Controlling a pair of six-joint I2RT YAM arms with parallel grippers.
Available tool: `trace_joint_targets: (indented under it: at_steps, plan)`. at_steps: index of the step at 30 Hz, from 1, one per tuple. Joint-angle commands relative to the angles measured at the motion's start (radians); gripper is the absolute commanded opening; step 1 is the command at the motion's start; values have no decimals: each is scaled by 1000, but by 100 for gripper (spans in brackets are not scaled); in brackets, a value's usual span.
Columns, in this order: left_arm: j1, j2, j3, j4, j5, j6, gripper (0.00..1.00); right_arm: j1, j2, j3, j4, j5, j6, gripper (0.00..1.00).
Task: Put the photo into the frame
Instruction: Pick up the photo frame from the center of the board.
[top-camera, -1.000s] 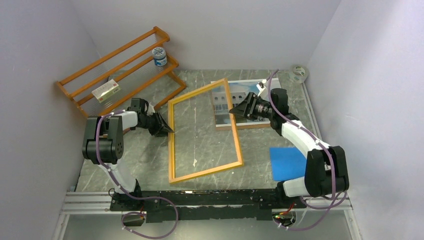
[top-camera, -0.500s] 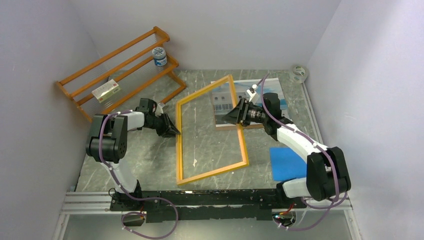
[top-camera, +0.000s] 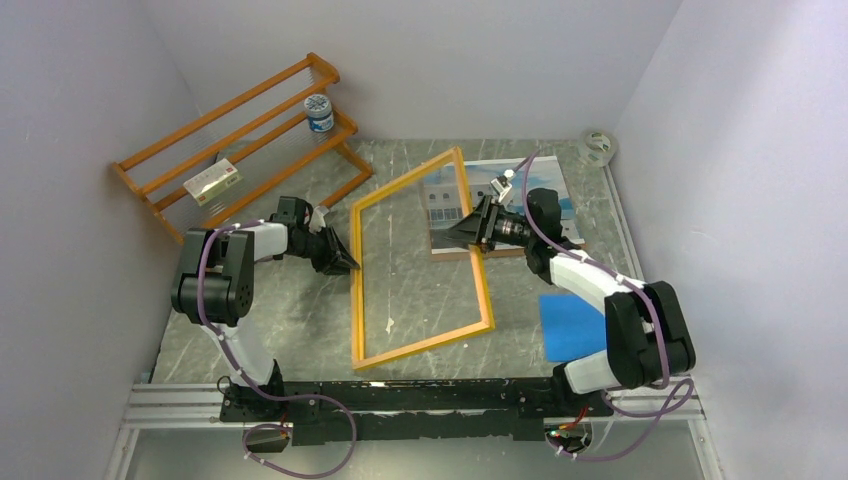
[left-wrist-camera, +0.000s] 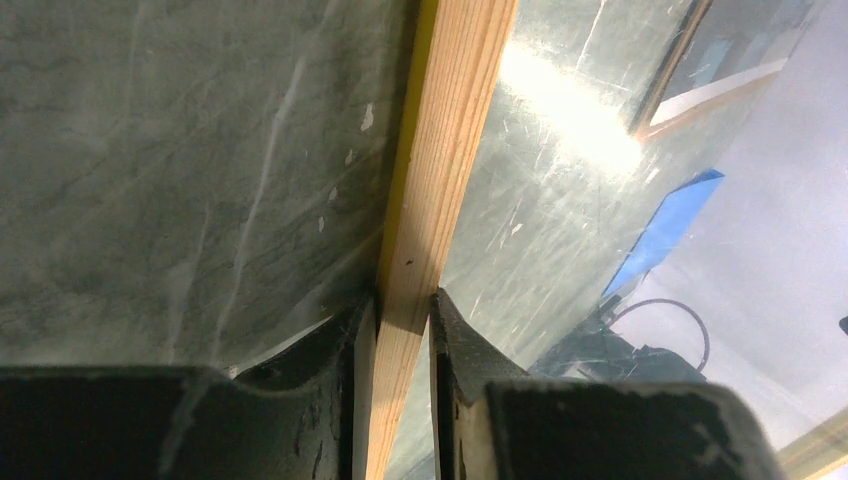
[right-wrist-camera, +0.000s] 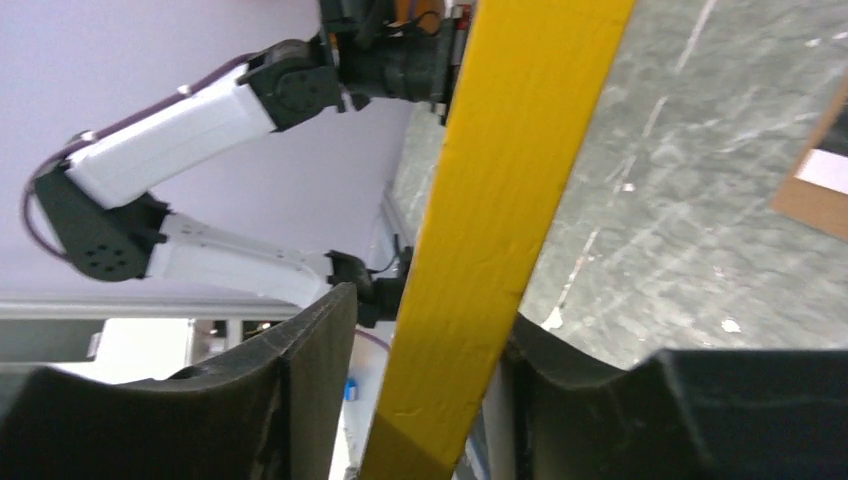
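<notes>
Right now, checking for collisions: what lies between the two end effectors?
Only the frame, its clear pane spanning the gap; the top view shows it.

The frame (top-camera: 357, 290), tilted up, spans the table's (top-camera: 300, 320) middle from near edge towards far edge, walling left from right. The orange rack (top-camera: 222, 113) blocks the far left corner. The photo (top-camera: 492, 180) and a blue sheet (top-camera: 570, 325) lie flat by the right edge. Bare tabletop lies open near left.

The left pincer (left-wrist-camera: 405, 320) clamped the frame (left-wrist-camera: 450, 130) by its plain wood rail, black fingers (left-wrist-camera: 340, 350) pressed against both sides. Grey marbled tabletop (left-wrist-camera: 180, 180) lay beyond the rail's yellow edge. On the other side, a blue sheet (left-wrist-camera: 665, 225) showed through the glare-streaked clear pane (left-wrist-camera: 540, 230).
</notes>
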Motion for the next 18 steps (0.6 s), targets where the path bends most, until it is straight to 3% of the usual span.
trace_joint_targets:
  at_steps: [1,4,7,10,14,18]
  plan:
    - [-8,11,-13,9,19,-28,19,25,44,-25,289,-135,191,47]
    - [-8,5,-22,26,25,-38,23,34,70,-40,351,-140,241,48]
    - [-8,2,-25,35,26,-44,28,41,71,12,130,-78,135,66]
    - [-8,-3,-31,44,27,-49,31,51,73,43,42,-51,74,69]
    - [-8,-6,-33,54,32,-52,35,59,105,36,204,-112,175,46]
    - [-9,-33,-46,64,13,-63,40,61,119,20,353,-132,274,32]
